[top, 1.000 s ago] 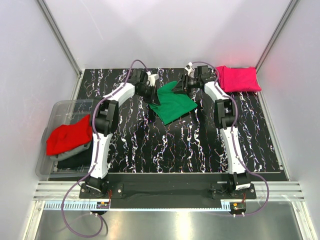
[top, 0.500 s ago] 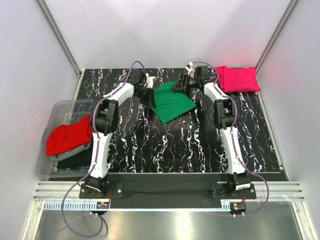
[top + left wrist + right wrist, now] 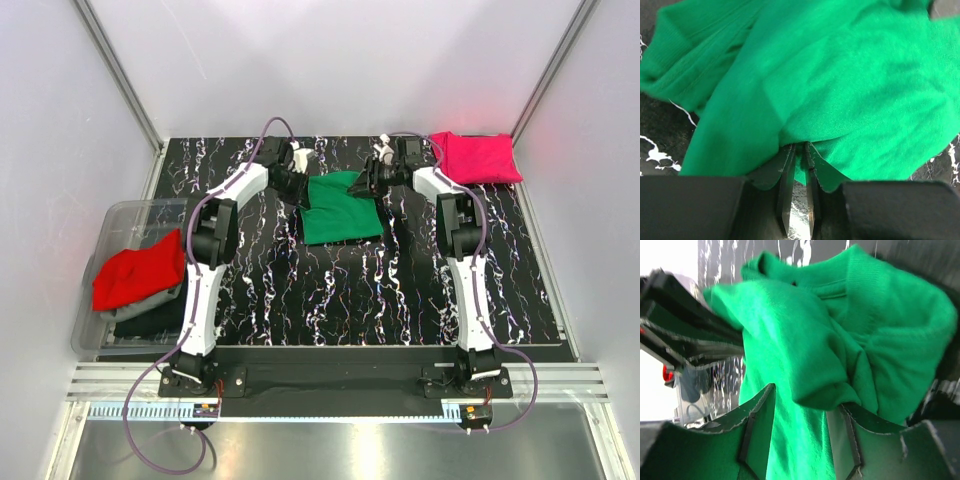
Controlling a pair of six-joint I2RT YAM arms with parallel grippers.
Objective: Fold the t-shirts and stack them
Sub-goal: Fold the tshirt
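Green t-shirt (image 3: 343, 212) lies on the tabletop (image 3: 380, 290) between both hands. The left hand (image 3: 799, 150) pinches the edge at its fingertips, fingers almost together; the right hand (image 3: 807, 400) is part open at the cloth.

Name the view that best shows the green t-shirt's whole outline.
Top external: the green t-shirt shows as a nearly whole folded rectangle. Both wrist views give only close-ups of bunched green cloth, no outline.
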